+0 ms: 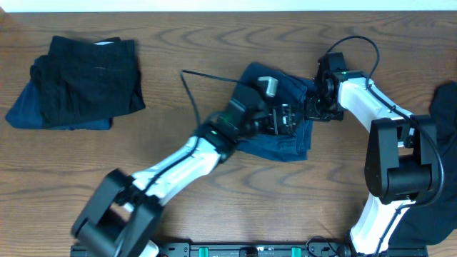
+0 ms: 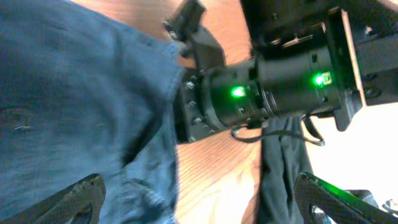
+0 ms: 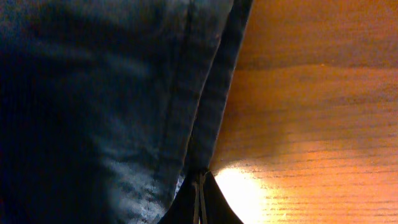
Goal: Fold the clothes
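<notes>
The dark blue denim shorts (image 1: 275, 139) lie bunched and partly folded at the table's middle. My left gripper (image 1: 288, 120) hovers over their right part, its fingers wide open; in the left wrist view (image 2: 199, 199) denim (image 2: 74, 106) lies under the left finger and dark cloth by the right one. My right gripper (image 1: 312, 108) is at the shorts' right edge. In the right wrist view its fingers (image 3: 199, 190) are pressed together at the hem of the denim (image 3: 112, 93), seemingly pinching it. The right arm's wrist with green lights (image 2: 273, 87) shows in the upper right of the left wrist view.
A stack of folded black and navy garments (image 1: 78, 82) lies at the back left. Another dark garment (image 1: 446, 107) shows at the right edge. A black cable (image 1: 193, 89) runs over the wood table (image 1: 214, 200) beside the left arm.
</notes>
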Controlling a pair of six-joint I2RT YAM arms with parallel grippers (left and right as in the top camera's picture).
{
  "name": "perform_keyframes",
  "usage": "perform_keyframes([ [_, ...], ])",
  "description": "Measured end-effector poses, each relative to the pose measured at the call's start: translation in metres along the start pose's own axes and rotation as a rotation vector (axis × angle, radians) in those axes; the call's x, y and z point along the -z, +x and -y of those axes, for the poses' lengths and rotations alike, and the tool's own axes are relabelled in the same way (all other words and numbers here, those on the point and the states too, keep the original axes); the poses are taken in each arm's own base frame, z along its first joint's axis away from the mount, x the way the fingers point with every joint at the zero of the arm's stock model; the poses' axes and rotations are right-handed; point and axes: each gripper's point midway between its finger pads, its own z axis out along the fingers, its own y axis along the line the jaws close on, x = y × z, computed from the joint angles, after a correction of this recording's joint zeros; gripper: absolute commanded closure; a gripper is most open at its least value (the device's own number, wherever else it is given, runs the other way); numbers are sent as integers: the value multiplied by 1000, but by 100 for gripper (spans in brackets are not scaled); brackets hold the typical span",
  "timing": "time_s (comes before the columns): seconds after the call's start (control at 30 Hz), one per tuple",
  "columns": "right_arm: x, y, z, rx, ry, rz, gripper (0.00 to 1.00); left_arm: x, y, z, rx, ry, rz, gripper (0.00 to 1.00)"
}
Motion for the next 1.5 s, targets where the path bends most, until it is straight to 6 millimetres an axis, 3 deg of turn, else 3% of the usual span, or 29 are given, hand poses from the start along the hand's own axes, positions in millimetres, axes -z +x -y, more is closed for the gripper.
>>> perform_keyframes([
  [0.13, 4, 16, 3, -7, 5, -72, 99, 32, -26, -31, 6, -101, 38, 2],
  [0.23, 24, 13, 2, -15, -5, -67, 99, 52, -35, -71, 29, -216, 41, 2],
  [0.33, 76, -17, -9, -9, -64, 84, 99, 64, -29, -106, 48, -324, 5, 2],
  [0.43, 156, -49, -32, 42, -155, 327, 99, 66, -23, -127, 38, -378, -30, 2],
  [0.5, 205, -53, -54, 104, -211, 458, 99, 63, -19, -134, 22, -394, -48, 2],
  [0.6, 232, -43, -81, 178, -264, 510, 99, 60, -13, -150, 6, -441, -68, 1],
  [0.67, 223, -37, -95, 212, -278, 480, 99, 57, -8, -160, 8, -469, -83, 7],
  [0.8, 167, -33, -101, 222, -252, 349, 99, 56, 13, -181, 34, -529, -157, 11],
  [1.0, 71, -28, -83, 183, -151, 138, 99, 67, 55, -193, 106, -597, -315, 16],
  [1.13, 28, -23, -63, 142, -95, 47, 99, 73, 76, -188, 118, -619, -399, 17],
  [1.3, 3, -22, -39, 91, -57, -8, 99, 78, 101, -174, 122, -626, -503, 14],
  [1.5, -1, -24, -25, 66, -31, -17, 99, 85, 129, -160, 127, -636, -612, 9],
])
